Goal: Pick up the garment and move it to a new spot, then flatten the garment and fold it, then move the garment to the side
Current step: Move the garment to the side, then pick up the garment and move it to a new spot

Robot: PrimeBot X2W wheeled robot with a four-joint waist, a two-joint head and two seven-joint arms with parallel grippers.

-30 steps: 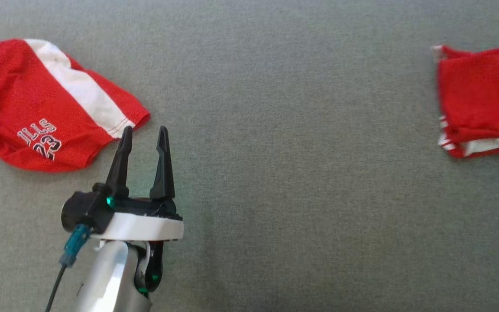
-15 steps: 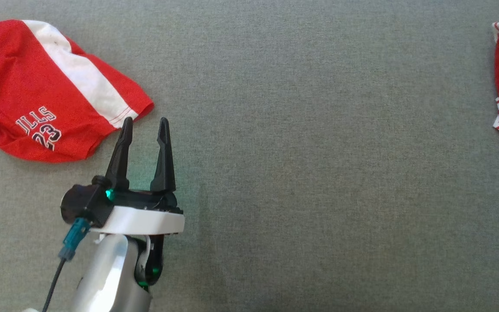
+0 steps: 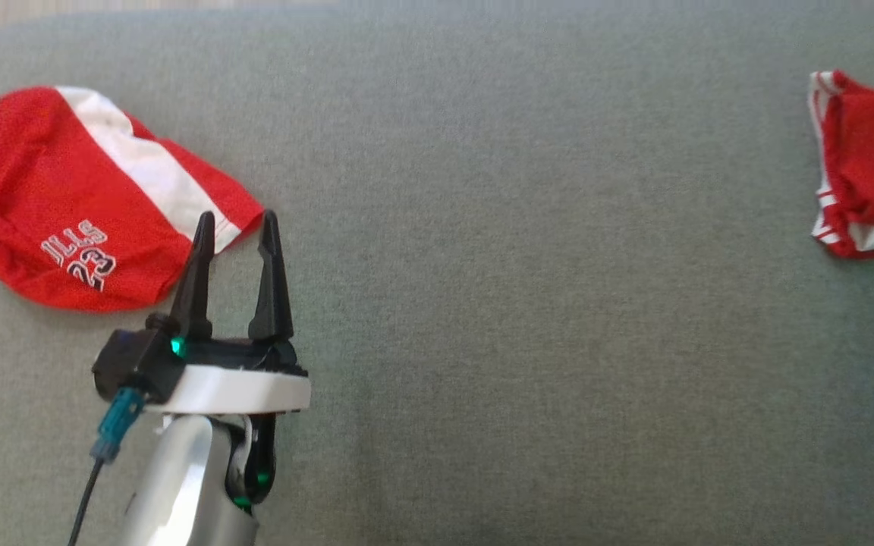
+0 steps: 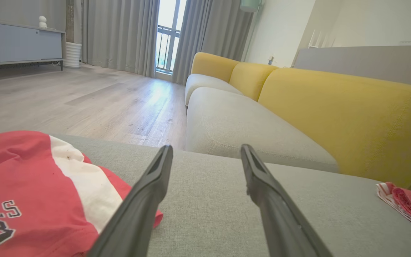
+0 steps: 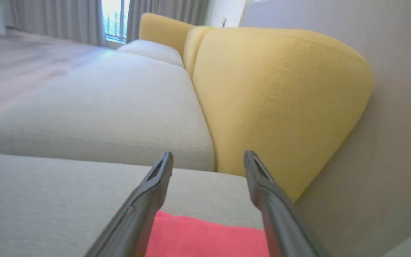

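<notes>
Crumpled red mesh garment with a white stripe [image 3: 65, 205] lies far left on the grey upholstered surface [image 3: 520, 303]. Left end effector [image 3: 236, 220], fingers spread and empty, has its tips by the hem. Folded red-and-white garment [image 3: 873, 163] lies far right. Right end effector [image 5: 208, 157], fingers apart, grips nothing above red cloth.

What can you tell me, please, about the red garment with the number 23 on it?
It is a red, mesh-looking sports garment with a broad white stripe, partial lettering and the number 23. It lies crumpled and unfolded on the grey upholstered surface, towards its left end. The open left hand points at its striped hem; whether a finger touches it cannot be told.
</notes>
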